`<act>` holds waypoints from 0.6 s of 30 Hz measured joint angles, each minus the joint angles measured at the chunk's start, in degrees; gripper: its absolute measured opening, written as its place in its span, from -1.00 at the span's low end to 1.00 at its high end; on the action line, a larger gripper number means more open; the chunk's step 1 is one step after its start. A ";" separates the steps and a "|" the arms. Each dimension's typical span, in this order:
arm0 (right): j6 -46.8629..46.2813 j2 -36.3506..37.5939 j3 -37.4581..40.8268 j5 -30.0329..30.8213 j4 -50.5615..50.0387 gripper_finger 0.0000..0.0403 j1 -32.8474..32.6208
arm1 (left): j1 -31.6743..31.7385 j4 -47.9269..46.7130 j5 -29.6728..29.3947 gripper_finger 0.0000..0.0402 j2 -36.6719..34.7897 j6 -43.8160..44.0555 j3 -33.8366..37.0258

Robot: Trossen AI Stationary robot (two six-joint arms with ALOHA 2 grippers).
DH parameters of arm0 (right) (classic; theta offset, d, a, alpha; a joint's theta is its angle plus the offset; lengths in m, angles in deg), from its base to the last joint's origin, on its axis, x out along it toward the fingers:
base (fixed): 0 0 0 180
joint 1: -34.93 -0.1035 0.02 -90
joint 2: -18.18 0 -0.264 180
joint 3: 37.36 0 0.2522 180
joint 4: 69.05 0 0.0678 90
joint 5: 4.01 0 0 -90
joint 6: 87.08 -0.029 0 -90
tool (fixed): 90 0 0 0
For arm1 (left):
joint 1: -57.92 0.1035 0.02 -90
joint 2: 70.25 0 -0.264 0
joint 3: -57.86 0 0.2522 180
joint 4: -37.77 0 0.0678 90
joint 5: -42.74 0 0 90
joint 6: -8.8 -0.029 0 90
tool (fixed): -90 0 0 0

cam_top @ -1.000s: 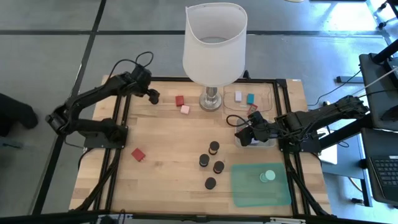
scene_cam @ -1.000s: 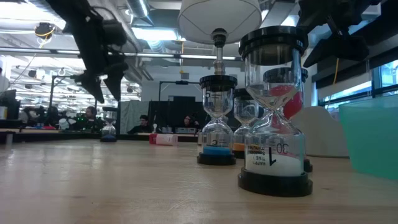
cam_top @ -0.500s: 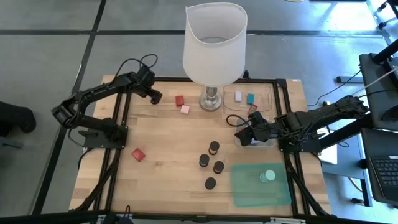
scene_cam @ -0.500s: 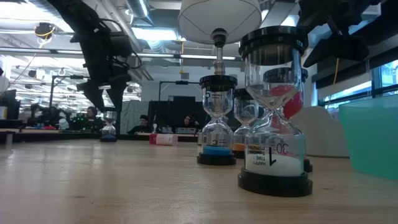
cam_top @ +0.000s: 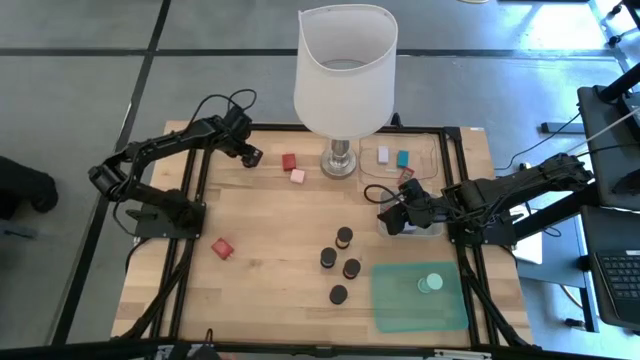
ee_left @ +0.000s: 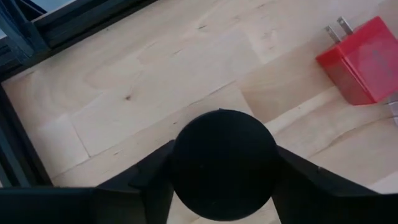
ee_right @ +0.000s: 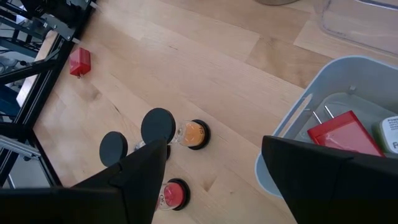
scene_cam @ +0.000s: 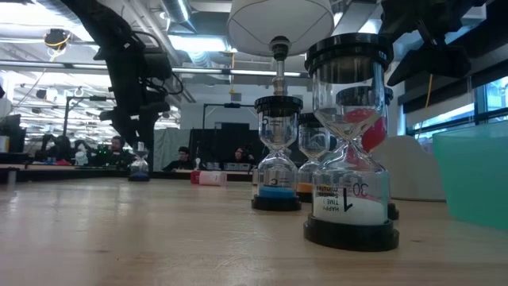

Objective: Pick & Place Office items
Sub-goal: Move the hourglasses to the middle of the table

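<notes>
We take the lamp [cam_top: 343,70] as our landmark. The left gripper [cam_top: 248,154] sits to the lamp's left, near the table's far-left corner. In its wrist view the two fingers [ee_left: 146,180] are pressed against the sides of a black round cap, the top of an hourglass [ee_left: 224,165], so we read this gripper as gripping that hourglass. In the low view the same small hourglass [scene_cam: 139,165] stands on the wooden table [cam_top: 270,270] under the arm.

Between that gripper and the lamp's base lie a red plug block [cam_top: 289,161] and a pink block [cam_top: 297,176], just beside each other.

The right gripper [cam_top: 392,212] hovers right of and nearer than the lamp, at the edge of a grey bin [ee_right: 298,134] that holds a red block [ee_right: 343,134]. Its fingers stand apart with nothing between them.

Nearer than the lamp, four more hourglasses [cam_top: 340,265] stand in a loose cluster. To their left, well apart, lies another red block [cam_top: 222,248]. A mint-green disc [cam_top: 430,283] rests on the green mat [cam_top: 395,300]. Right of the lamp base, a clear tray [cam_top: 428,155] holds a white block [cam_top: 383,154] and a teal block [cam_top: 403,158].
</notes>
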 joint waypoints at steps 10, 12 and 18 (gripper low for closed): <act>0.00 0.00 0.00 -0.02 0.00 0.33 0.02 | -3.34 -0.31 5.57 0.02 -4.20 -2.51 -0.02; 0.00 0.01 -0.01 0.00 -0.01 0.33 0.01 | -6.09 -1.03 5.53 0.02 -5.95 -2.51 -0.02; 0.00 0.01 0.00 0.00 0.00 0.33 0.01 | -16.70 -1.67 5.01 0.02 -9.77 -0.96 -0.04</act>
